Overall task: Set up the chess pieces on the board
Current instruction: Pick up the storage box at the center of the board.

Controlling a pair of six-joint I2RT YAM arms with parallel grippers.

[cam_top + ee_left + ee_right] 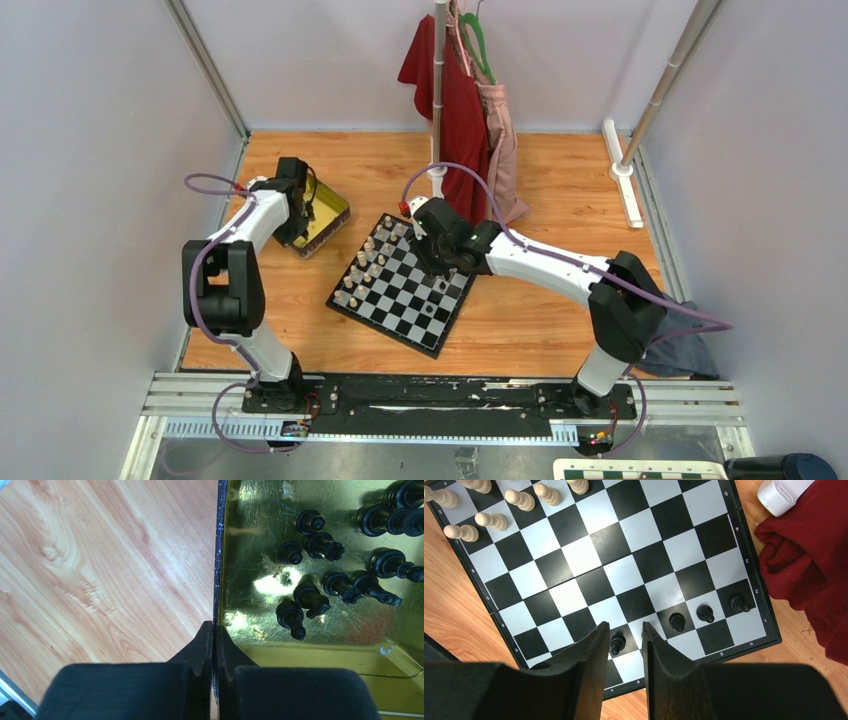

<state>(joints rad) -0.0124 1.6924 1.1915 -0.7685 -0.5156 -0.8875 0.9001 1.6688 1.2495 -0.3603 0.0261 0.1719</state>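
Note:
The board (385,310) lies at the middle of the wooden table. Cream-white pieces (490,521) fill its far-left rows. Three black chess pieces (705,613) stand in a row near the board's right edge, and one more black pawn (617,642) stands beside them. My right gripper (624,630) hangs open over that pawn, a finger on each side and a gap to both. Several black chess pieces (310,597) stand upright in the gold tin tray (255,540). My left gripper (214,628) is shut on the tray's thin side wall.
A red garment (809,560) and a pink one (500,140) hang from a rack pole (438,90) just behind the board. The pole's white base (781,492) stands by the board's corner. A grey cloth (690,350) lies at the right, and a white bar (620,185) lies at the far right.

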